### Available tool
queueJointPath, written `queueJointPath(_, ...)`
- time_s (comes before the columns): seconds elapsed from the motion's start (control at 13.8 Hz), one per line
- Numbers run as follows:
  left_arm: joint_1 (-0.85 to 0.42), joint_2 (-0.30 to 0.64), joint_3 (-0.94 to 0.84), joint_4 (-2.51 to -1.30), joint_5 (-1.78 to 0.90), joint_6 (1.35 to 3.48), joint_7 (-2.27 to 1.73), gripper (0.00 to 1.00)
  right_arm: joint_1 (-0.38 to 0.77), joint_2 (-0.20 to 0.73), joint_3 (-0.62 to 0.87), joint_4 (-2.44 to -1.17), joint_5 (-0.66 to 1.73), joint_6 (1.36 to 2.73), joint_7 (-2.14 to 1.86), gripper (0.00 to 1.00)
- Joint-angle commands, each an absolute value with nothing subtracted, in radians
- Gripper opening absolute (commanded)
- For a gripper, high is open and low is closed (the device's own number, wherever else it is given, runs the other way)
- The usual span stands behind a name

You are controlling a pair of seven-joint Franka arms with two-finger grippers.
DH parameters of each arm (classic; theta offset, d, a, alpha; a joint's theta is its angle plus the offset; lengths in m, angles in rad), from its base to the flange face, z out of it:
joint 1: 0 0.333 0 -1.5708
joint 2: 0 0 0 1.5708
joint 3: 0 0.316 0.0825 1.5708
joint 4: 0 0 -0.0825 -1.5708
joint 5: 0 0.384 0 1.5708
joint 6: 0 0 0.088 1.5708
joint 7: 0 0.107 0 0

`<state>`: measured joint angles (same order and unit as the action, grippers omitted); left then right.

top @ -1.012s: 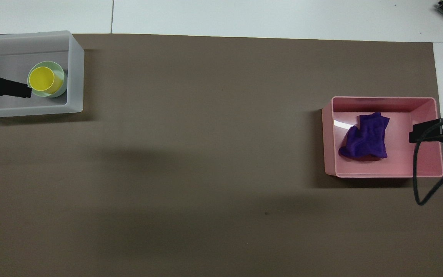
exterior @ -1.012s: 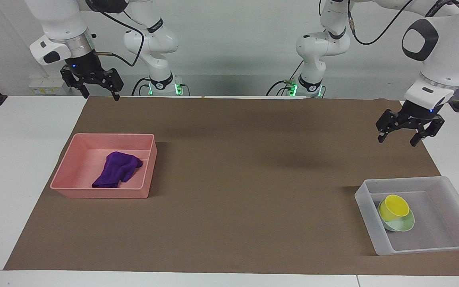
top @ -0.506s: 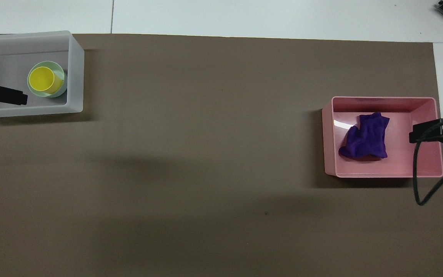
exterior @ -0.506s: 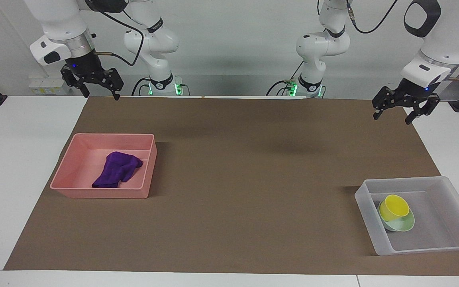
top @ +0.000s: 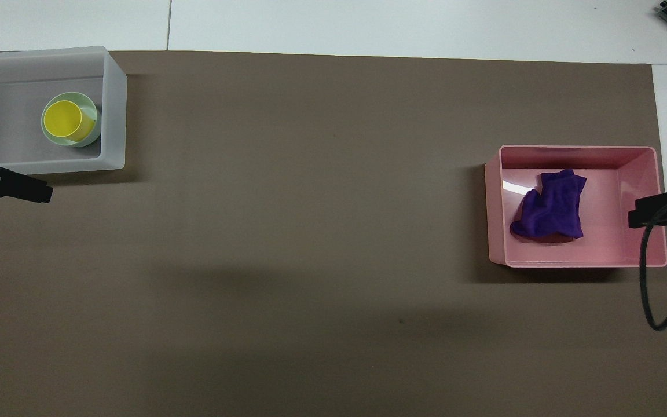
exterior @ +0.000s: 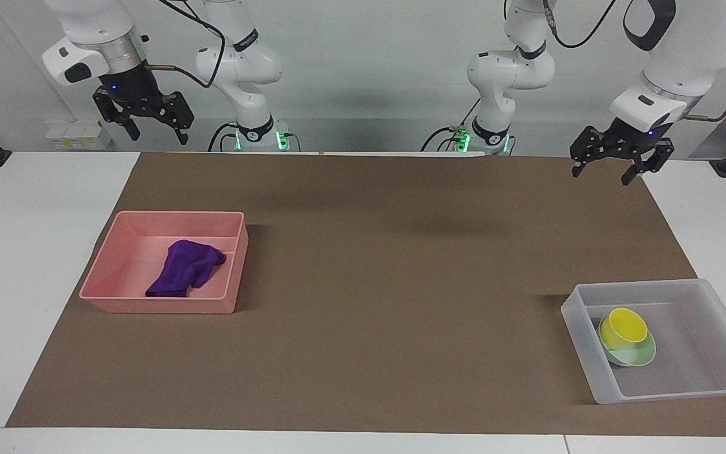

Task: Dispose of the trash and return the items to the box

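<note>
The white bench (exterior: 35, 208) had a big brown mat (exterior: 363, 284) spread over it. Two bins sat on the mat, well apart from each other.

At the right arm's end was a pink bin (exterior: 117, 296). At the left arm's end was the box (exterior: 580, 315), see-through and whitish, with low walls.

The purple rag (exterior: 185, 268) lay in the pink bin, soft and all crumpled up in a heap. It touched nothing but the bin.

The mint-green bowl (exterior: 640, 359) sat on the floor of the box, shallow and a bit tipped. The yellow cup (exterior: 626, 326) sat inside the bowl. It was smaller than the bowl and leaned to one side, with its mouth open to the top.

The left hand (exterior: 605, 169) hung up in the air over the edge of the mat by the robots. Its fingers were spread wide and held nothing. The right hand (exterior: 156, 130) hung high up over the edge of the bench by the robots. Its fingers were wide too, and they held nothing.
</note>
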<state>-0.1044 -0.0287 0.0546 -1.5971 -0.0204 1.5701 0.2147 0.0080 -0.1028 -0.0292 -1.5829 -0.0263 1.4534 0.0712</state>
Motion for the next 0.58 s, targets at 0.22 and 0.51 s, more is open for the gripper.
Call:
queueJointPath(0.22,-0.135,-0.038,0.106,-1.565,-0.002,1.516,0.189,1.0,0.005,-0.11,-0.025,-1.588,-0.014,1.46,0.045,1.0)
queueJointPath(0.51,-0.133,-0.04,0.107,-1.563,-0.002,1.517,0.129,1.0,0.003,-0.112,-0.025,-1.588,-0.014,1.46,0.046,1.0)
